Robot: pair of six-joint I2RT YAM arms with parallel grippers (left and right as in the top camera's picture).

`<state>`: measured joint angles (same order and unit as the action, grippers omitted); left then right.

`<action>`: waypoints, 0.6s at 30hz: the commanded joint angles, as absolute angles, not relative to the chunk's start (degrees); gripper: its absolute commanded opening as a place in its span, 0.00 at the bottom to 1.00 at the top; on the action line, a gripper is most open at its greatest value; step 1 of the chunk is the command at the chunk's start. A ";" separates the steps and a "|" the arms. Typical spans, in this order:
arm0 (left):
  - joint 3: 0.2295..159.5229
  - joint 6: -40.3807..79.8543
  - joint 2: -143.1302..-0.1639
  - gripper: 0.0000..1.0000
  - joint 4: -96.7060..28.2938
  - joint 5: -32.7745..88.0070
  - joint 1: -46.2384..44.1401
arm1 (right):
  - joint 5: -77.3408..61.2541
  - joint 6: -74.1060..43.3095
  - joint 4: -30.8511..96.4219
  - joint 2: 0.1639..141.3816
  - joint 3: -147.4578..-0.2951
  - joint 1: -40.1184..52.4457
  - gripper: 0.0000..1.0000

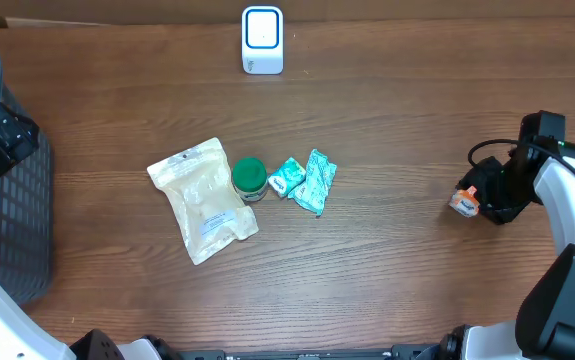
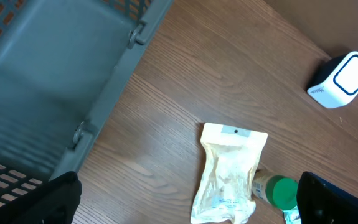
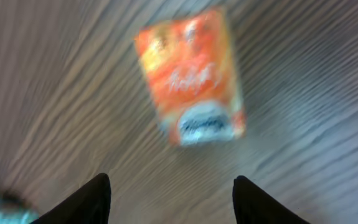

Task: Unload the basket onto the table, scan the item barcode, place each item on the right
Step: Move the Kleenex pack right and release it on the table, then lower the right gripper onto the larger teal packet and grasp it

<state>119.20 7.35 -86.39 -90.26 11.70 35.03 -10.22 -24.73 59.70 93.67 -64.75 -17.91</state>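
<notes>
My right jaws stand apart just beside the orange packet (image 3: 191, 78), which lies free on the table (image 1: 387, 280) at the right, well apart from the scanner (image 1: 262, 40). I judge it can be left lying there. My left jaws gape wide by the basket (image 2: 54, 74), clear of the work.

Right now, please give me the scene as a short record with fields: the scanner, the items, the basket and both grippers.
scanner: white scanner, upright at the far edge of the table
centre items: clear pouch, green-capped bottle, green packets, in a row
right-side item: orange packet, flat on the table ahead of the right gripper, not held
basket: grey basket at the left edge
left arm: left gripper open, empty
right arm: right gripper open, empty
</notes>
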 commanded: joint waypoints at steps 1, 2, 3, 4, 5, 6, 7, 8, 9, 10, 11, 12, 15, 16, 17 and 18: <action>119.72 7.90 -86.63 1.00 -90.17 11.57 35.22 | -22.46 -14.98 63.18 93.38 -72.90 -16.62 0.60; 119.72 7.90 -86.63 0.99 -90.15 11.57 35.22 | -25.02 -12.27 64.93 93.38 -75.13 -15.86 0.60; 119.72 7.90 -86.63 0.99 -90.15 11.57 35.22 | -26.85 -9.82 66.57 93.38 -77.21 -14.81 0.60; 119.72 7.90 -86.63 1.00 -90.17 11.57 35.22 | -27.68 -8.23 67.79 93.38 -78.81 -13.69 0.60; 119.72 7.90 -86.63 1.00 -90.17 11.57 35.22 | -27.75 -7.09 69.01 93.38 -80.47 -12.10 0.60; 119.72 7.90 -86.63 1.00 -90.17 11.57 35.22 | -27.68 -6.26 69.58 93.38 -81.69 -10.33 0.61; 119.72 7.90 -86.63 0.99 -90.15 11.57 35.22 | -27.70 -5.63 69.63 93.38 -82.28 -8.82 0.61; 119.72 7.90 -86.63 0.99 -90.15 11.57 35.22 | -27.29 -5.45 69.32 93.38 -82.61 -6.94 0.62; 119.72 7.90 -86.63 1.00 -90.15 11.57 35.22 | -26.96 -5.45 68.75 93.38 -82.63 -5.37 0.63; 119.72 7.90 -86.63 1.00 -90.15 11.57 35.22 | -26.46 -5.45 68.12 93.38 -82.61 -3.77 0.63; 119.72 7.90 -86.63 0.99 -90.17 11.57 35.22 | -25.85 -5.48 67.33 93.41 -82.56 -2.02 0.63; 119.72 7.90 -86.63 1.00 -90.15 11.57 35.22 | -25.04 -5.50 66.37 93.41 -82.56 0.01 0.63; 119.72 7.90 -86.63 1.00 -90.17 11.57 35.22 | -23.79 -5.50 63.90 93.41 -82.56 4.38 0.64; 119.72 7.90 -86.63 1.00 -90.15 11.57 35.22 | -23.51 -5.52 62.98 93.41 -82.56 5.52 0.63; 119.72 7.90 -86.63 1.00 -90.15 11.57 35.22 | -23.29 -5.50 61.58 93.41 -82.56 6.72 0.63; 119.72 7.90 -86.63 1.00 -90.17 11.57 35.22 | -22.81 -5.50 59.96 93.41 -82.56 7.88 0.62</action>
